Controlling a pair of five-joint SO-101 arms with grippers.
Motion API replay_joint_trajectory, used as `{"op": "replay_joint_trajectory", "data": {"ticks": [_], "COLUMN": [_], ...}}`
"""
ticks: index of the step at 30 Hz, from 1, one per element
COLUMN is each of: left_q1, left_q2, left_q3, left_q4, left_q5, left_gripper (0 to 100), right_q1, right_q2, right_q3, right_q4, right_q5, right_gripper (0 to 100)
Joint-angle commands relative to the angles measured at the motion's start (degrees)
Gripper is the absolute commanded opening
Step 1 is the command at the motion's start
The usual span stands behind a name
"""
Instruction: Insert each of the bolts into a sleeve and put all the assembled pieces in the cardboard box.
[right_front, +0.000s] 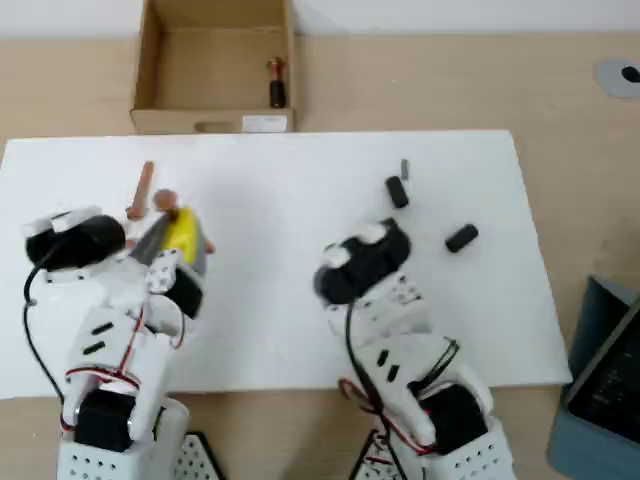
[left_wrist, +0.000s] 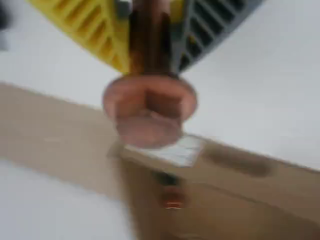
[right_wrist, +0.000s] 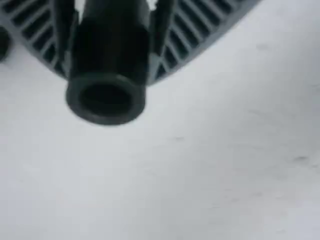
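Observation:
My left gripper (left_wrist: 150, 35) is shut on a copper bolt (left_wrist: 149, 107), its flanged head pointing away from the wrist toward the cardboard box (left_wrist: 240, 200). In the high view this gripper (right_front: 180, 232) sits over the left of the white mat, next to a second copper bolt (right_front: 141, 190) lying loose. My right gripper (right_wrist: 112, 30) is shut on a black sleeve (right_wrist: 106, 95), open end outward, above the mat. Two more black sleeves (right_front: 397, 191) (right_front: 461, 238) lie on the mat's right half. One assembled piece (right_front: 276, 82) lies inside the cardboard box (right_front: 215, 120).
The white mat (right_front: 280, 320) covers most of the wooden table. A small grey pin (right_front: 405, 168) lies near the far sleeve. A grey bin (right_front: 605, 390) stands at the right edge. A grey disc (right_front: 620, 75) sits at the far right.

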Motion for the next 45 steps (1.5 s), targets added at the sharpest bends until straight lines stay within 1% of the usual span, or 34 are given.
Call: {"op": "replay_joint_trajectory", "data": {"ticks": [1,4,9,13,20,25,31,38,45], "left_q1": [5.3,8.7,12.9,15.6,18.8,19.0,19.0,19.0,19.1], "left_q2": [-0.7,-0.7,-0.7,-0.7,-0.6,-0.2,-0.6,-0.3,-0.6], "left_q3": [-0.9,-0.9,-3.6,-5.5,-5.0,-3.6,-0.6,-0.4,1.1], "left_q4": [-3.3,-4.4,-4.9,-4.7,-4.6,-4.6,-4.7,-4.5,-1.0], "left_q5": [4.6,6.4,6.9,6.9,9.3,9.1,9.1,9.0,9.0], "left_gripper": [0,0,0,0,0,0,0,0,0], "right_q1": [-4.3,-6.8,-10.0,-10.3,-10.4,-10.6,-13.6,-13.5,-13.5], "right_q2": [-5.2,-7.6,-8.3,-8.4,-8.4,-8.4,-8.5,-8.5,-8.5], "right_q3": [0.8,2.1,2.7,2.7,2.2,2.2,1.6,1.6,-0.1], "right_q4": [-1.5,-1.5,-1.5,-1.5,-1.5,-1.6,-1.8,-3.1,-3.2], "right_q5": [-0.3,-0.2,-0.2,-0.1,-0.1,1.5,1.5,1.5,1.5], "right_gripper": [0.9,0.9,0.9,0.9,0.9,0.9,0.9,0.9,0.9]}}
